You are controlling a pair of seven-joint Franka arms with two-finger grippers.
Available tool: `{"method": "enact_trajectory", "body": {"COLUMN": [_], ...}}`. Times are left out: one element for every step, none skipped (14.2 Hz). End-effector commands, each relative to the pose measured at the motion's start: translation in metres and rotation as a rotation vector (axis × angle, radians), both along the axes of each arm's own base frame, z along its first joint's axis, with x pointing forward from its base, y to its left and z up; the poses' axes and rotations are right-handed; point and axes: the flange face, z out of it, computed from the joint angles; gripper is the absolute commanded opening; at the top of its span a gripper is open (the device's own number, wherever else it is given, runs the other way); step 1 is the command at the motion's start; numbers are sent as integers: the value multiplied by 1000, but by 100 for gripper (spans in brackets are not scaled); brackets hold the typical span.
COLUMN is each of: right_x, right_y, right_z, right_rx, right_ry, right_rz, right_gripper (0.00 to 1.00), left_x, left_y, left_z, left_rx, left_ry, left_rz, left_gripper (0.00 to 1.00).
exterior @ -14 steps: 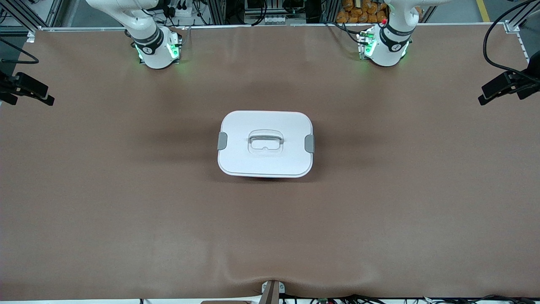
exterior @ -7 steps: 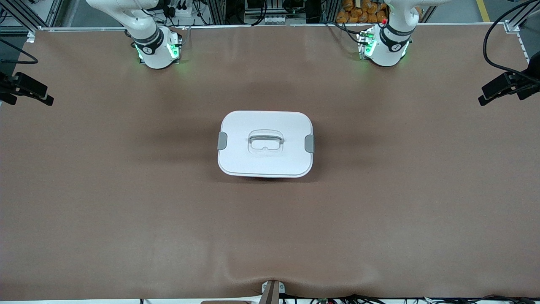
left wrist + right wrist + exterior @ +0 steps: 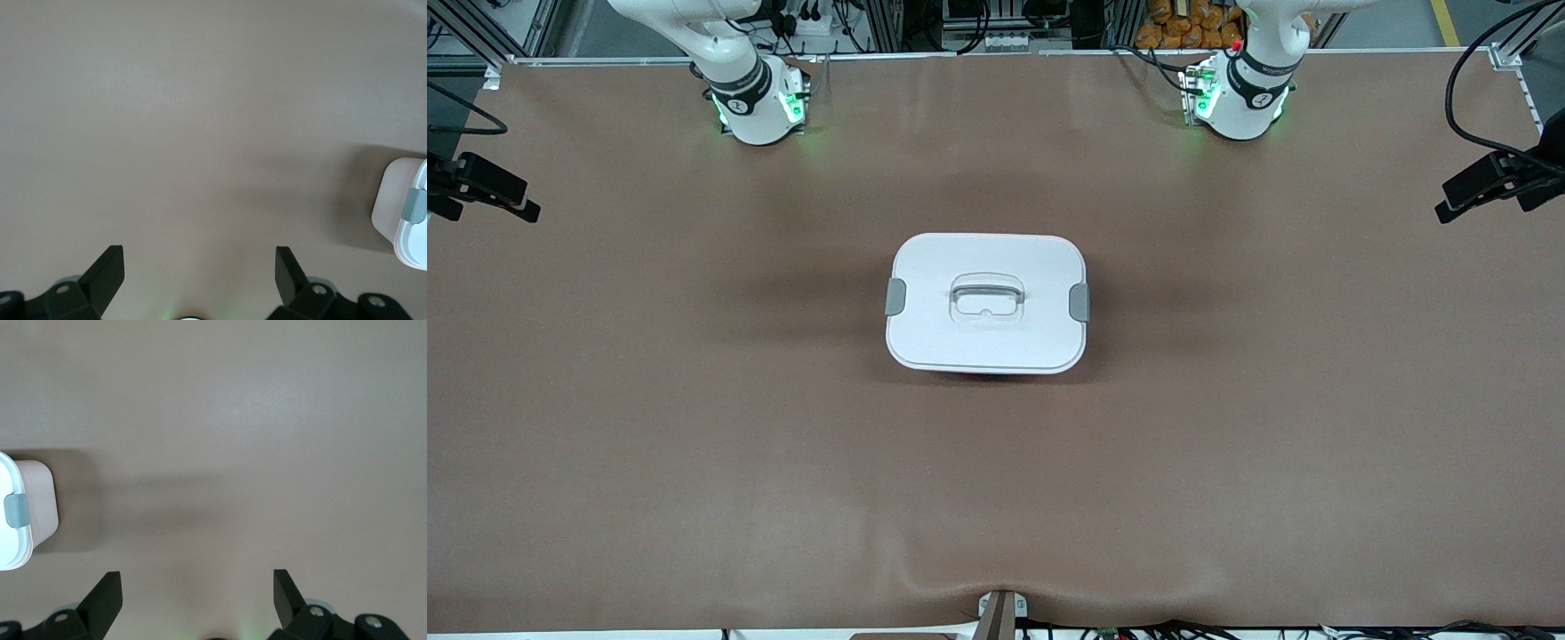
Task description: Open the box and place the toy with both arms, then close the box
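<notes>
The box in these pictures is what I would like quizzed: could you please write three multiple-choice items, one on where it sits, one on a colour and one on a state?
1. Where does the box stand?
A. at the middle of the table
B. at the table's edge by the left arm's base
C. on a shelf

2. What colour are the side clips on the lid?
A. red
B. grey
C. green

3. How do the lid and the claws stand?
A. lid off, both claws shut
B. lid on, left claw gripping the handle
C. lid on, both claws open and holding nothing

Answers:
1 A: the front view shows it on the brown table, midway between the two bases.
2 B: both clips are grey against the white lid.
3 C: the lid covers the box; the left claw and right claw are spread over bare table.
</notes>
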Motion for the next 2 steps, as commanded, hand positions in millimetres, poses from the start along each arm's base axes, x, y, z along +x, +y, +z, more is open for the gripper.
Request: {"method": "enact_trajectory", "body": {"right_x": [-2,-1], "right_y": [-1,-1], "right_z": [2,1], "right_rx": [-12,-12], "right_ry": [-5,-4], "right_rz": [-7,-7], "right_gripper": [100,100], "left_x": [2,2], "left_y": [1,0], "left_z": [5,5], "left_rx": [-14,-14], "left_ry": [-11,-11], "left_rz": [-9,-11], "left_gripper": [100,100]}}
